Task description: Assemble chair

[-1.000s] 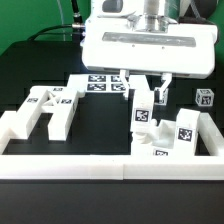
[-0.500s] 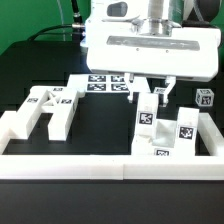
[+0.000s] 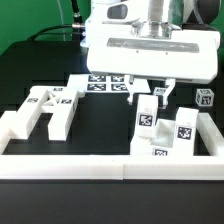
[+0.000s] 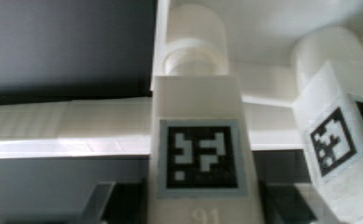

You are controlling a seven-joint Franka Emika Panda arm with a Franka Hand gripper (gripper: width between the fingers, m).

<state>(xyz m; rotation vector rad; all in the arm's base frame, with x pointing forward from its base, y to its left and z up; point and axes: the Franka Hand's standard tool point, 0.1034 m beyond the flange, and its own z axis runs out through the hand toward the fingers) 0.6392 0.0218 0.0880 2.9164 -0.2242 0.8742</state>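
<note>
My gripper [image 3: 148,92] is shut on an upright white chair bar [image 3: 146,112] with a square tag on its face, at the exterior view's right. In the wrist view the same bar [image 4: 199,120] fills the middle, its tag facing the camera, and the gripper [image 4: 199,208] has a dark finger [image 4: 116,200] pressed against each side. A second tagged chair bar [image 3: 185,130] stands right beside it, seen also in the wrist view as a bar [image 4: 334,110]. Both stand on a low white chair piece [image 3: 160,152]. Whether the held bar touches the piece below is hidden.
An H-shaped white chair part [image 3: 45,108] lies at the exterior view's left. The marker board [image 3: 105,82] lies behind the gripper. A small tagged block [image 3: 205,97] sits at the far right. The long low white border wall [image 3: 90,165] runs along the front.
The gripper and the held bar have shifted slightly toward the exterior view's right. The grip is unchanged.
</note>
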